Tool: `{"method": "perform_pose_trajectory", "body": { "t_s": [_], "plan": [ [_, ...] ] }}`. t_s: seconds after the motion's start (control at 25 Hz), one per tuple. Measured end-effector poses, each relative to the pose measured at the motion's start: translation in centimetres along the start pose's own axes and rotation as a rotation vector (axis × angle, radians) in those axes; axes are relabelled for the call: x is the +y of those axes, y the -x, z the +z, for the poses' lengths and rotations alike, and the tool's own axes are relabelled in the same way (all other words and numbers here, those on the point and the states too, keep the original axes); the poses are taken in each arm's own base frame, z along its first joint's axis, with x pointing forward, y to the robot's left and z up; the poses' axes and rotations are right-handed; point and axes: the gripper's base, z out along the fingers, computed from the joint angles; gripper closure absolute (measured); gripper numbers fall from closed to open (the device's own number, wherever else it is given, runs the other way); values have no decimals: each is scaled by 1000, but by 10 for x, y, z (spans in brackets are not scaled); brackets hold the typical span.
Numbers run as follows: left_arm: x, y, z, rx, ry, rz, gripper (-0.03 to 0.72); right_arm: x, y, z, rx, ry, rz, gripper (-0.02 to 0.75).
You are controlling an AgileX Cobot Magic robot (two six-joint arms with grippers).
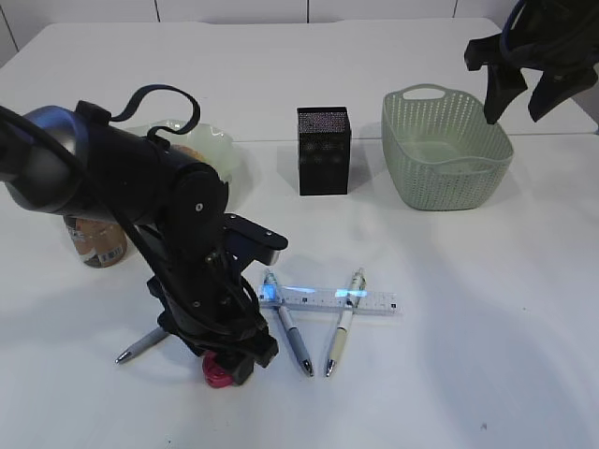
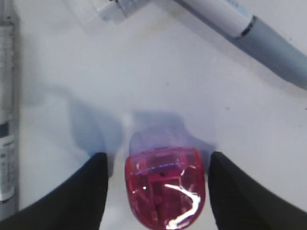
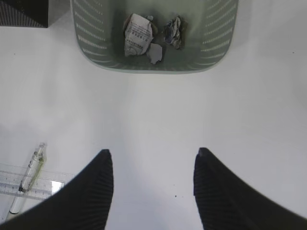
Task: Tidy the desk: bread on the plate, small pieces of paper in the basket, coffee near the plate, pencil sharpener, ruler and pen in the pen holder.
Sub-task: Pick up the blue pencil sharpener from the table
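From the exterior view you see the left arm bent steeply down to the white desk [image 1: 449, 393], its left gripper [image 1: 225, 367] hidden behind the wrist over a small red sharpener [image 1: 217, 374]. Beside it lies a clear ruler [image 1: 374, 301] with two pens [image 1: 288, 323] crossing it. The black mesh-topped pen holder [image 1: 324, 150], ruffled green plate [image 1: 220, 150] and coffee bottle [image 1: 94, 245] stand behind. The right gripper [image 1: 522, 101] hangs above the woven-look basket [image 1: 447, 150]. Your left wrist view alone shows the glossy translucent sharpener [image 2: 165, 191] between the spread fingers [image 2: 86, 194], gaps either side, not gripped. Your right wrist view looks into the basket [image 3: 96, 52] at crumpled paper [image 3: 138, 34]; those jaws stand apart, empty.
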Motion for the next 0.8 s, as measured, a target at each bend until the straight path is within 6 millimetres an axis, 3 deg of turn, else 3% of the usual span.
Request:
{"method": "perform_pose_trajectory", "body": {
  "t_s": [0.4, 0.8],
  "plan": [
    [0, 0, 0, 0, 0, 0, 361, 0, 0, 0, 0, 0, 0, 311],
    [0, 0, 0, 2, 1, 1, 384, 0, 0, 0, 0, 0, 0, 312]
  ]
}}
